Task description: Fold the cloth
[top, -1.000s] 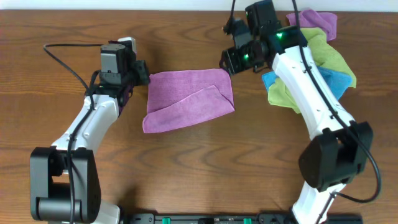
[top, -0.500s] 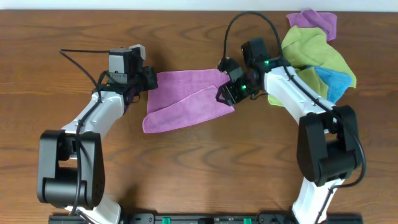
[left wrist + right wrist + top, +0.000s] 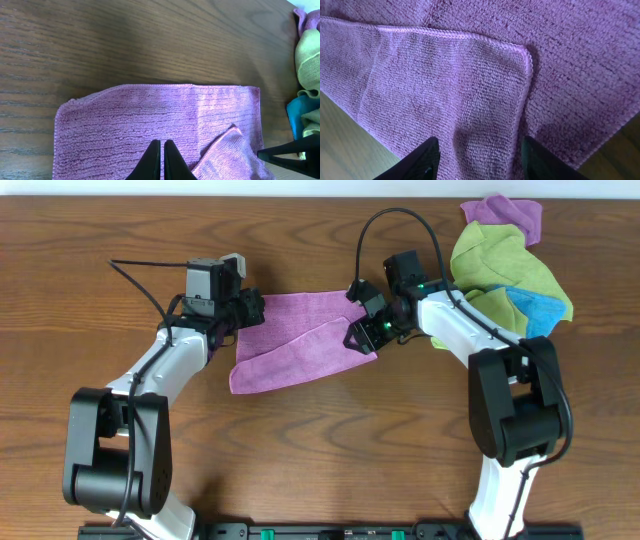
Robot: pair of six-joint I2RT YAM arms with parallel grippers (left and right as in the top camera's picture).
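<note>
The cloth (image 3: 290, 345) lies part-folded on the counter (image 3: 320, 440), its fold seemingly half done: the right claw (image 3: 362, 332), spread over the cloth's turned-over corner, probably must pinch it next, while the left claw (image 3: 250, 310), pressed together, hovers over the cloth's left end.

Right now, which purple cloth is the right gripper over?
The flat purple cloth mid-table, one corner folded over, lies under the right gripper. The other purple cloth sits bunched behind the green cloth.
</note>
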